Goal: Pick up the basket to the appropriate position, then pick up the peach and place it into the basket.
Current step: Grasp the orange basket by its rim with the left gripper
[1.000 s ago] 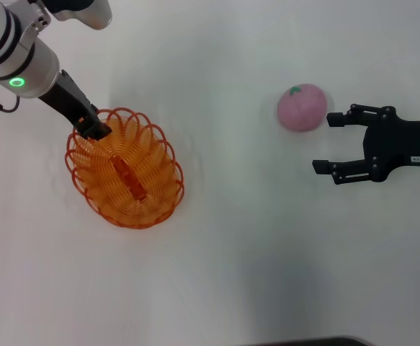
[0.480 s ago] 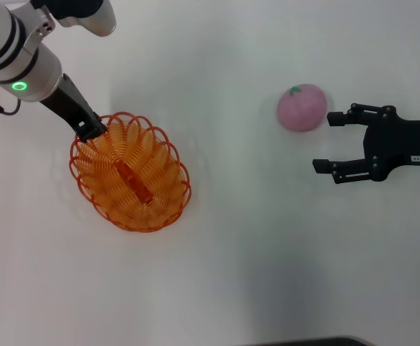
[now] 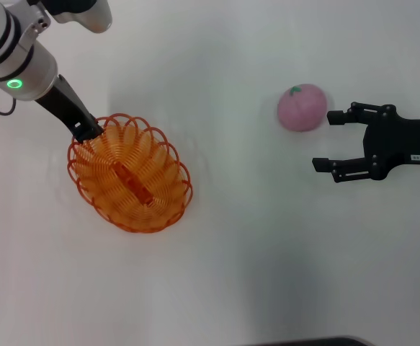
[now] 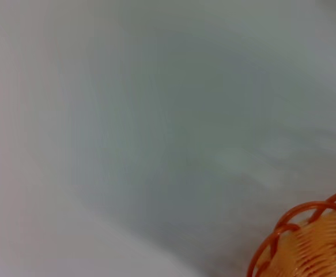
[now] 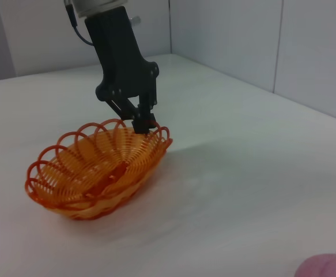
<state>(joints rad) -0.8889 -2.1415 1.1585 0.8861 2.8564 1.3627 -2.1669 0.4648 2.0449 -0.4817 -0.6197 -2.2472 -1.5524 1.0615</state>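
The orange wire basket (image 3: 130,173) lies on the white table at the left, its solid bar along the bottom. My left gripper (image 3: 91,132) pinches the basket's far-left rim from above; in the right wrist view its black fingers (image 5: 139,118) close on the looped rim of the basket (image 5: 95,170). A corner of the basket (image 4: 306,242) shows in the left wrist view. The pink peach (image 3: 302,107) with its green mark sits at the right. My right gripper (image 3: 323,142) is open just right of and nearer than the peach, not touching it. An edge of the peach (image 5: 326,265) shows in the right wrist view.
The white table (image 3: 238,238) is bare between basket and peach. Grey wall panels (image 5: 231,34) stand beyond the table's far edge.
The basket has shifted slightly to the right and settled flatter while held by the left gripper. The right gripper and the peach have not moved.
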